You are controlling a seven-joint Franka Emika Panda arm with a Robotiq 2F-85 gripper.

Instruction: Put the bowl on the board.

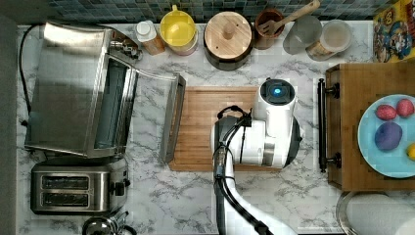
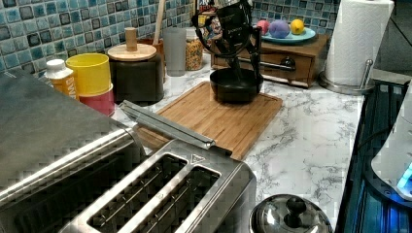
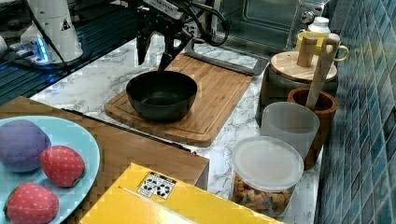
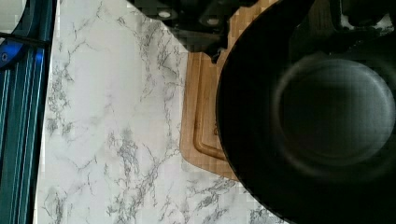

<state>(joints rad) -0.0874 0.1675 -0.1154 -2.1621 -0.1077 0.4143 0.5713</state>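
Bowl point(image 3: 161, 94) sits centre-left in the right view, resting on the board point(image 3: 215, 100) near its corner closest to the tray; in the left view it's upper centre point(image 2: 236, 85), on the board's far end point(image 2: 214, 114). Looks rigid, probably ceramic or coated metal: stiff, moderately heavy for its size, and the smooth dark glaze reads as slippery. I'd treat it as chippable. The only sensible hold is the rim wall, one finger inside and one outside, but the gripper point(image 3: 152, 55) stands above it now: fingers hover over the bowl's far side in the right view, spread with visible gap, so I judge it released, not clamping. The wrist view shows the bowl's interior point(image 4: 327, 121) over the board corner point(image 4: 205, 140) and marble counter point(image 4: 112, 116). In the top view the arm point(image 1: 266, 127) covers the board's right half point(image 1: 205, 122). Tray point(image 3: 140, 154) with the fruit plate point(image 3: 70, 140) is just beside; canister point(image 3: 292, 74) stands clear.
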